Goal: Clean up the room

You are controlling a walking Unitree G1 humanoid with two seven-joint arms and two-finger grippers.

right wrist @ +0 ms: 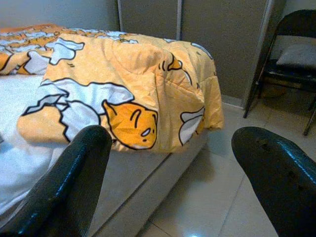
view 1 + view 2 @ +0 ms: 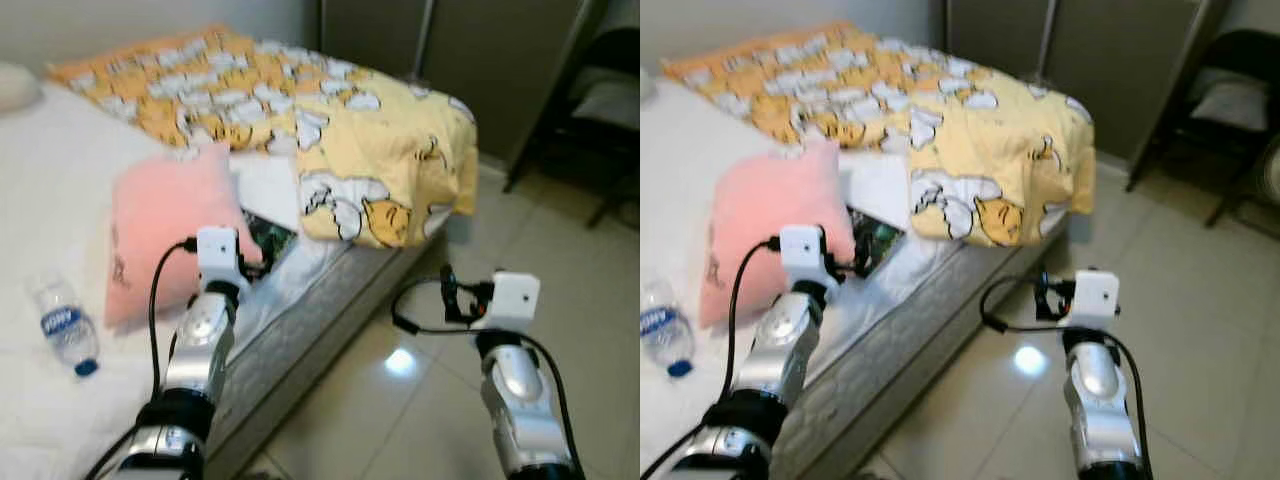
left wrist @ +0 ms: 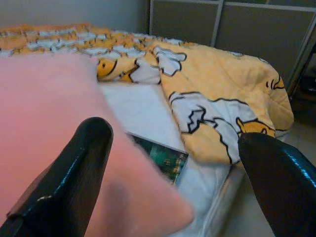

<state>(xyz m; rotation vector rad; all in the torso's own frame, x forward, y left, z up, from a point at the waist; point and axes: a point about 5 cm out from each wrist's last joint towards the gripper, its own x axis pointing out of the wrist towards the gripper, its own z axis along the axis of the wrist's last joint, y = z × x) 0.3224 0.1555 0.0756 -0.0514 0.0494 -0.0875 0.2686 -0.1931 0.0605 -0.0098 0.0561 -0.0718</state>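
A pink pillow point(image 2: 165, 225) lies on the white bed point(image 2: 60, 170), and a dark green book point(image 2: 265, 232) pokes out beside it near the bed's edge. A yellow blanket point(image 2: 330, 130) with white and orange prints is bunched across the bed's far end and hangs over the side. A clear water bottle point(image 2: 65, 325) with a blue cap lies on the sheet at the left. My left gripper point(image 3: 173, 163) is open above the bed edge, close to the pillow point(image 3: 59, 133) and book point(image 3: 160, 158). My right gripper point(image 1: 168, 173) is open over the floor beside the bed, facing the blanket point(image 1: 123, 84).
Grey tiled floor point(image 2: 560, 260) stretches to the right of the bed. A dark folding chair point(image 2: 1230, 90) with a cushion stands at the far right. Grey wardrobe doors point(image 2: 470, 50) line the wall behind the bed.
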